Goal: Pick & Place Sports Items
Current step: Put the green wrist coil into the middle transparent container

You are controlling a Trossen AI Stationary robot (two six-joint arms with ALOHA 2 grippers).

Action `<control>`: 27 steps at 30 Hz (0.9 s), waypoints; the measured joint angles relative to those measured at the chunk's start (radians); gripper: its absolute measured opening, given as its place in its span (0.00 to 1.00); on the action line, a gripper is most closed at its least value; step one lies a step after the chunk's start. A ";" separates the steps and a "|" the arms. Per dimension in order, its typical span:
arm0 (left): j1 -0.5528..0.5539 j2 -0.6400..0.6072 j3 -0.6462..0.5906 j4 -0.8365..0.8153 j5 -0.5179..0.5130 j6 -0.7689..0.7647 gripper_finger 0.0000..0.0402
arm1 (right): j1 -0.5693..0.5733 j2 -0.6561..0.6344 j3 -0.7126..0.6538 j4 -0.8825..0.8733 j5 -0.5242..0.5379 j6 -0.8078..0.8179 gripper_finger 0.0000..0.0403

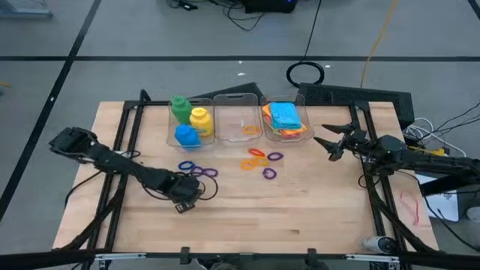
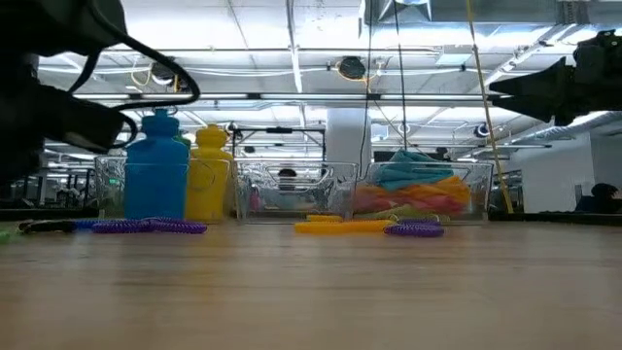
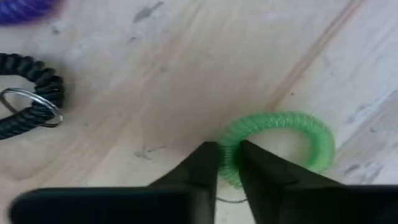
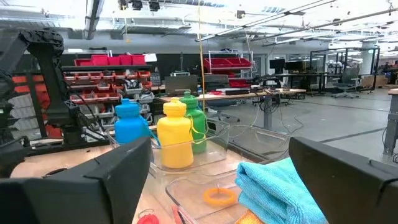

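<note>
A green coiled ring [image 3: 292,134] lies flat on the wooden table [image 1: 300,217], and my left gripper [image 1: 182,201] stands over it near the table's left front, shut on its band. Several purple rings [image 1: 196,169] lie just beyond it, and orange and purple rings [image 1: 261,161] lie mid-table. Green, yellow and blue bottles [image 1: 189,120] stand in the left clear bin [image 1: 169,135]. One orange ring [image 1: 251,130] lies in the middle bin [image 1: 236,99]. Folded cloths [image 1: 285,118], a blue one on top, fill the right bin [image 1: 309,133]. My right gripper [image 1: 332,142] waits open at the far right. My left gripper pinches the green ring's band [image 3: 229,138] between its two fingers, one finger inside the loop and one outside. The fingers [image 3: 205,168] point straight down from above and lie across the band. The ring rests flat on the table.
A black coiled cord with a metal key ring [image 3: 28,93] lies on the table close beside the left gripper, and a purple ring [image 3: 25,7] a little farther off. The three bins stand in a row along the far edge. Bare wood spreads across the near half.
</note>
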 joint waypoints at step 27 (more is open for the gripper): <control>0.058 -0.236 0.094 0.434 -0.261 0.554 0.01 | 0.000 0.000 0.000 0.000 0.000 0.000 0.72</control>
